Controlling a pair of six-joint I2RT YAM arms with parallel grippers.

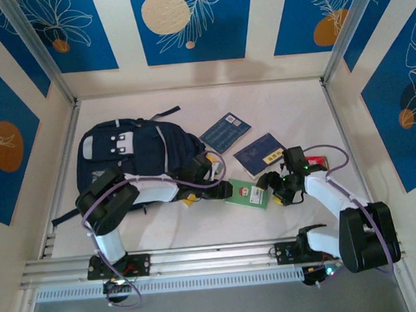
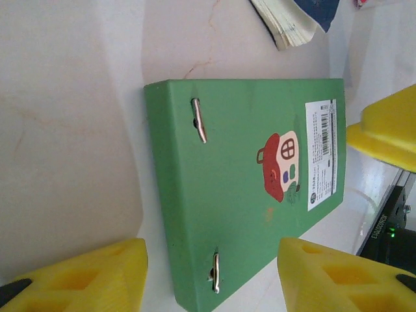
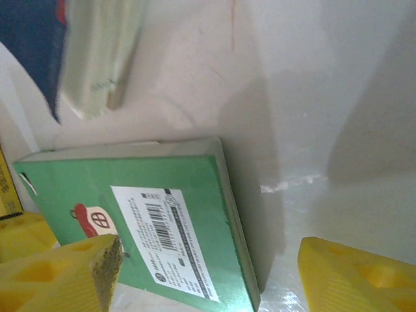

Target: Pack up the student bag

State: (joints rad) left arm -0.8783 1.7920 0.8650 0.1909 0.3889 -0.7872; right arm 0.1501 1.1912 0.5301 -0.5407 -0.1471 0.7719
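Two open grippers are hovering at the green book [image 1: 247, 194] near the table's [image 1: 198, 231] front edge, the left gripper [image 2: 211, 246] and right gripper [image 3: 209, 244] gripping nothing, fingers spread apart, while the student bag [image 1: 137, 150] is lying by the left edge.

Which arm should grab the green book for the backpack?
Probably left. The left jaws, open, straddle one end of the green book, and the student bag lies on that side. The right jaws cover only the book's corner.

A lab cell is shown. Beyond the left hand [image 1: 212, 193], the bench [image 1: 198, 231] is walled by printed panels [image 1: 186, 23] and aluminium posts [image 1: 43, 56].
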